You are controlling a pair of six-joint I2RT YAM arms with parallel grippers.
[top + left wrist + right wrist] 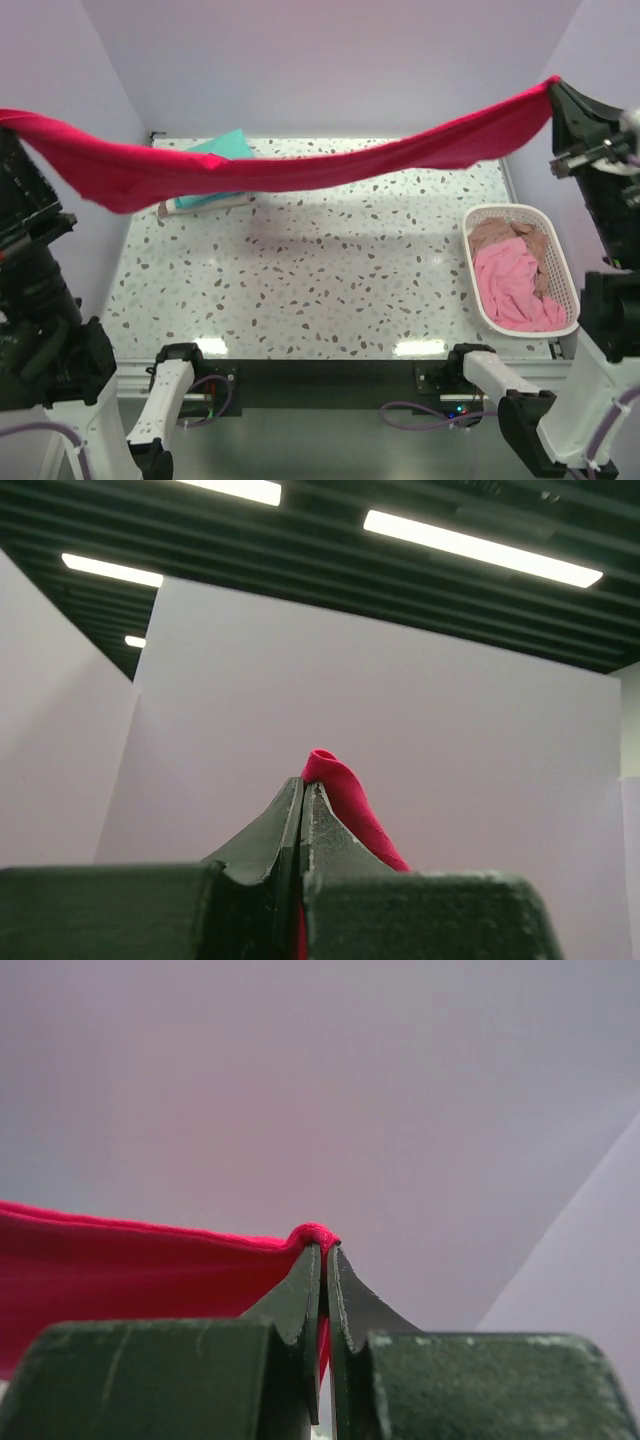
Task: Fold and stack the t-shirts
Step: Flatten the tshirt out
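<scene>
Basket (519, 208) of pink tees (505, 290) sits right, teal tee (228, 145) far left. Wrist views show left gripper (302, 798), right gripper (325, 1255) pinching red tee (300, 172).

Bright overhead light fr. ceiling strips (480, 548); glare at table (300, 295) near edge; soft shadow under red t-shirt (330, 168)

T-shirts out of the basket are counted as three: one crimson t-shirt (300, 170), one teal t-shirt (225, 148) and one cream t-shirt (215, 203). One white mesh basket (510, 208) is shown, with one pink garment (510, 285) and seemingly one tan garment (505, 235). Two grippers are counted: left gripper (302, 790), right gripper (325, 1255).
</scene>
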